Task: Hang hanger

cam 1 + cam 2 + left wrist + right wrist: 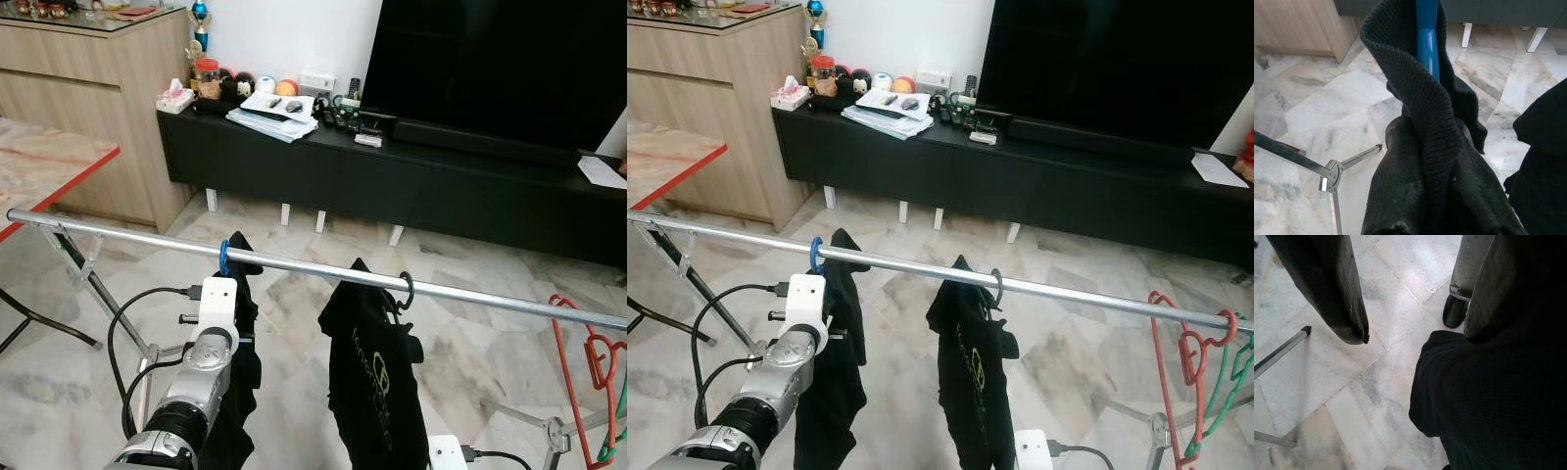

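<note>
L jaws [1422, 161] grip blue hanger [224, 258] w/ garment; shirt [375, 382] logo unreadable

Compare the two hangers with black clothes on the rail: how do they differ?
The blue hanger has a blue hook; the dark hanger has a dark hook. The blue hanger sits further to the robot's left, with the left tool at its garment; the dark hanger hangs free. Both hook over the metal rail, carrying black clothes.

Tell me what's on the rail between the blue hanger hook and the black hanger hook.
Nothing: in the left eye view, bare rail runs from blue hook to black hook.
</note>
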Tool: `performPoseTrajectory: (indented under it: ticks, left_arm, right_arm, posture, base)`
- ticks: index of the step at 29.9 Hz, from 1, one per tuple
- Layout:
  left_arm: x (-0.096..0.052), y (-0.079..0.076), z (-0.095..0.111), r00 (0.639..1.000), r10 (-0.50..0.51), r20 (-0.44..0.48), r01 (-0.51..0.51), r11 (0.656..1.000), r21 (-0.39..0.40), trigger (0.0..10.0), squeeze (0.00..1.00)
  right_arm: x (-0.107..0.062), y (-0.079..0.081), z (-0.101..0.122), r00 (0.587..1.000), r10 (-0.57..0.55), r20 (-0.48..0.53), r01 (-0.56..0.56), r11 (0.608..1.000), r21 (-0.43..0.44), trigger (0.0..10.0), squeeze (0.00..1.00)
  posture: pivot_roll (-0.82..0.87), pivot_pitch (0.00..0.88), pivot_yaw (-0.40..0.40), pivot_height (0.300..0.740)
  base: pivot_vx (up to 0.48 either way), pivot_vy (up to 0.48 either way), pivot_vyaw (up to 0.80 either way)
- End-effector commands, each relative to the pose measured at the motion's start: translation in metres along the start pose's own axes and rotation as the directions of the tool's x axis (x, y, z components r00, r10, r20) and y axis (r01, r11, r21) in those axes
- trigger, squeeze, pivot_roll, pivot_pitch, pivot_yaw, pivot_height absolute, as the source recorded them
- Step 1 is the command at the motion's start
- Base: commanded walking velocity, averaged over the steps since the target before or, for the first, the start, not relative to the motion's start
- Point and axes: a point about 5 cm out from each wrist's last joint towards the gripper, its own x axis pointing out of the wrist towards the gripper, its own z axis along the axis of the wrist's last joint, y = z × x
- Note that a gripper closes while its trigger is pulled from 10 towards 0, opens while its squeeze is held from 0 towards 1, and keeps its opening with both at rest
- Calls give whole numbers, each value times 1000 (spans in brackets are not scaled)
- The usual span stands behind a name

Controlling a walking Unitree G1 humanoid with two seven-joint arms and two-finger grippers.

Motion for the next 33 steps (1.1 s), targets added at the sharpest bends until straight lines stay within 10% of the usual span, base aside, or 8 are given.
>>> performPoseTrajectory:
  ticks: [1, 33]
  left_arm:
    - [1, -3, 0, 1000, -4, -5, 4, 1000, 3, 0, 0]
    - [-3, 3, 22, 980, -55, 191, 47, 998, 47, 0, 0]
  right_arm:
    - [0, -3, 2, 1000, -7, 3, 7, 1000, 5, 10000, 0]
    - [0, -2, 3, 1000, -12, 8, 12, 1000, 10, 10000, 0]
  posture:
    - [124, 0, -132, 740]
    - [122, 0, -117, 740]
  base:
    - [0, 0, 0]
    - [0, 0, 0]
